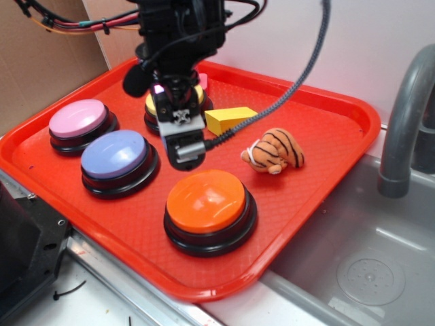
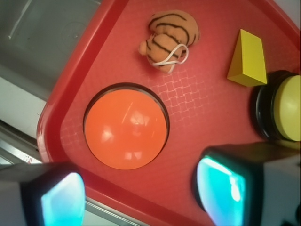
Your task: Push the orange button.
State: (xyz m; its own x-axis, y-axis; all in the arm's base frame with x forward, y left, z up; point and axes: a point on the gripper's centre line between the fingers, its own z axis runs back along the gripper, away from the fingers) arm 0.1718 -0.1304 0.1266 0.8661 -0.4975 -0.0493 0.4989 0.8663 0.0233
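The round yellow dome button (image 2: 287, 108) is cut by the wrist view's right edge and half hidden behind the black end effector (image 1: 182, 139) in the exterior view.

red tray (image 1: 326, 146) holding orange button (image 1: 206, 199)

Readable text: none is found in either view.
Orange button (image 1: 205, 198): no label or number is carried on the glossy cap.
Red tray (image 1: 319, 129): only a woven texture is shown, no brand mark.
Yellow block (image 2: 248, 59): plain faces, no print.
Plush tiger (image 2: 170, 34): dark stripes only, no tag that can be read.
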